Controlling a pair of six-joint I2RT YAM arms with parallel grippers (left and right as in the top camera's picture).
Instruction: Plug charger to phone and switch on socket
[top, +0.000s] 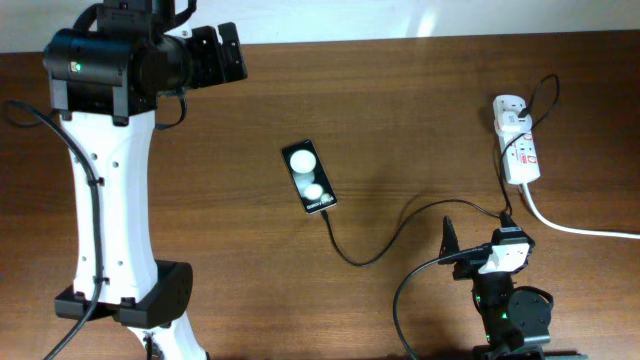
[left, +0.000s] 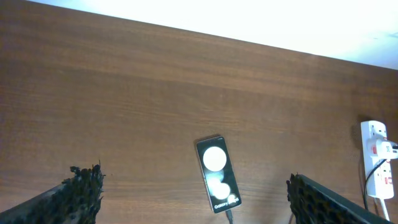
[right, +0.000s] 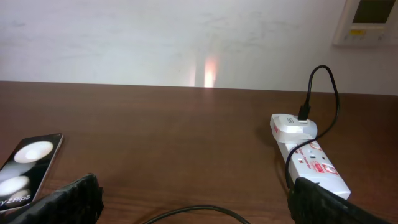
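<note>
The phone (top: 309, 178) lies flat at the table's middle, its screen showing two white spots; it also shows in the left wrist view (left: 217, 174) and the right wrist view (right: 25, 171). The charger cable (top: 362, 261) runs from the phone's text end, where its tip meets the phone (left: 231, 216), in a curve to the socket (top: 518, 145). The socket also shows in the right wrist view (right: 311, 162), with a white adapter plugged in. My left gripper (top: 220, 48) is open and empty, high at the far left (left: 186, 190). My right gripper (top: 478, 238) is open and empty over the cable (right: 193, 213).
A thick white cord (top: 580, 228) runs from the socket to the right edge. The left arm's white column and black base (top: 110, 250) stand at the left. The right arm's wrist and gripper are at the front right. A white wall (right: 186, 37) is behind the table.
</note>
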